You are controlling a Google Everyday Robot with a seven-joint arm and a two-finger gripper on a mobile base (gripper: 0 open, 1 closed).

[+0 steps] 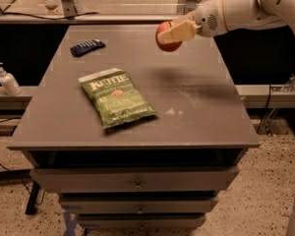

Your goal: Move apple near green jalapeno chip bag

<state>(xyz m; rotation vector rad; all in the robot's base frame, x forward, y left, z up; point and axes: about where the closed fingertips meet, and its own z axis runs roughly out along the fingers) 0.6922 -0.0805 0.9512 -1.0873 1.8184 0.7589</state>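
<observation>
The apple [166, 39] is red-orange and is held in the air above the far middle of the grey table [201, 112]. My gripper [171, 34] reaches in from the upper right and is shut on the apple, one pale finger across its front. The green jalapeno chip bag [117, 98] lies flat on the table's left-centre, white "Kettle" lettering at its far end. The apple hangs up and to the right of the bag, well apart from it.
A small dark blue ridged packet [87, 47] lies at the table's far left. A white pump bottle [6, 79] stands on a ledge left of the table. Drawers [137, 183] sit below the tabletop. My white arm [246, 9] spans the upper right.
</observation>
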